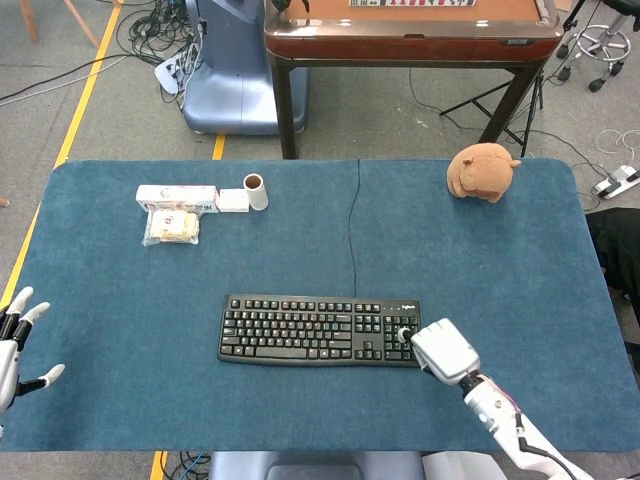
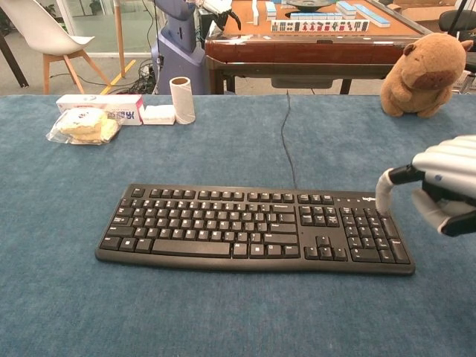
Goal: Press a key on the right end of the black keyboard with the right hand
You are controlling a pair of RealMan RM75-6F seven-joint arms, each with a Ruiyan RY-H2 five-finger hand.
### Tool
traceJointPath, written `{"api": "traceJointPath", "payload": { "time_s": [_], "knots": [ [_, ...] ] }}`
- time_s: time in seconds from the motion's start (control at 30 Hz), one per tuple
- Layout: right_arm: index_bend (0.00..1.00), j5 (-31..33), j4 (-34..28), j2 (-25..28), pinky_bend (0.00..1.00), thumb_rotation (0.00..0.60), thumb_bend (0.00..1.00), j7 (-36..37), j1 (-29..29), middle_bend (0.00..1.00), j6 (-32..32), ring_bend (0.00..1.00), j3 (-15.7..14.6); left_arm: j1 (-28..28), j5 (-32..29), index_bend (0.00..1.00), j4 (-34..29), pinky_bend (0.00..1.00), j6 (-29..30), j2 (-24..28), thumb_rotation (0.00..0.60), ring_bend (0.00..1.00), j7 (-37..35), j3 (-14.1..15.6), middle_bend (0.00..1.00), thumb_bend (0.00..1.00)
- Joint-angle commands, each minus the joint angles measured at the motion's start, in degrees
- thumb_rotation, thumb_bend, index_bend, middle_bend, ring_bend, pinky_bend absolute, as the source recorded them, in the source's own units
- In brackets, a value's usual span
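Just above the number pad, the right robot hand [image 2: 442, 186] hovers with fingers curled in, holding nothing, one fingertip [image 2: 384, 195] pointing down. Beneath lies the flat black plastic keyboard [image 2: 253, 227], rigid and light on the blue-covered bench [image 2: 223, 312]; its sprung keys probably need only a short downward poke, no grasp.

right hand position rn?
The right hand hangs just above the right end of the black keyboard over the number pad in the chest view, one fingertip pointing down; the head view shows it at the keyboard's right edge.

Bright, even overhead light; soft faint shadows; both views sharp; no glare; slight wide-angle bend at edges.
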Motion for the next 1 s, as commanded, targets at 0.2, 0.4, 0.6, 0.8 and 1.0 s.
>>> {"api": "traceJointPath", "payload": {
  "time_s": [0.2, 0.4, 0.6, 0.8, 1.0],
  "knots": [
    [0.53, -13.40, 4.69, 1.93, 1.00, 0.600, 0.96, 12.12, -8.26, 1.00, 19.12, 0.96, 1.31, -0.17, 0.82, 0.19, 0.06, 0.21, -0.09, -0.39, 0.600, 0.08, 0.22, 0.37, 0.02, 0.08],
    [0.53, -17.98, 9.91, 0.95, 0.90, 0.600, 0.85, 17.93, -12.01, 0.96, 26.96, 0.88, 1.24, -0.43, 1.30, 0.19, 0.13, 0.21, -0.35, -0.88, 0.600, 0.08, 0.51, 0.58, 0.02, 0.08],
    [0.53, -20.61, 17.17, -1.83, 0.77, 0.600, 0.85, 27.64, -15.69, 0.75, 34.34, 0.71, 1.31, -0.58, 2.65, 0.20, 0.66, 0.21, 0.27, -1.73, 0.600, 0.08, 0.36, 0.83, 0.02, 0.08],
    [0.51, -19.16, 20.31, -1.40, 0.66, 0.600, 0.84, 33.14, -17.35, 0.58, 34.95, 0.54, 1.36, -0.75, 2.95, 0.20, 1.15, 0.21, 0.29, -2.24, 0.600, 0.08, 0.19, 0.86, 0.02, 0.08],
    [0.51, -17.41, 20.49, 0.83, 0.60, 0.600, 0.84, 35.65, -17.88, 0.54, 32.29, 0.46, 1.05, -0.70, 3.17, 0.21, 1.32, 0.21, 0.67, -2.40, 0.600, 0.08, -0.08, 0.84, 0.02, 0.08]
  ]
}}
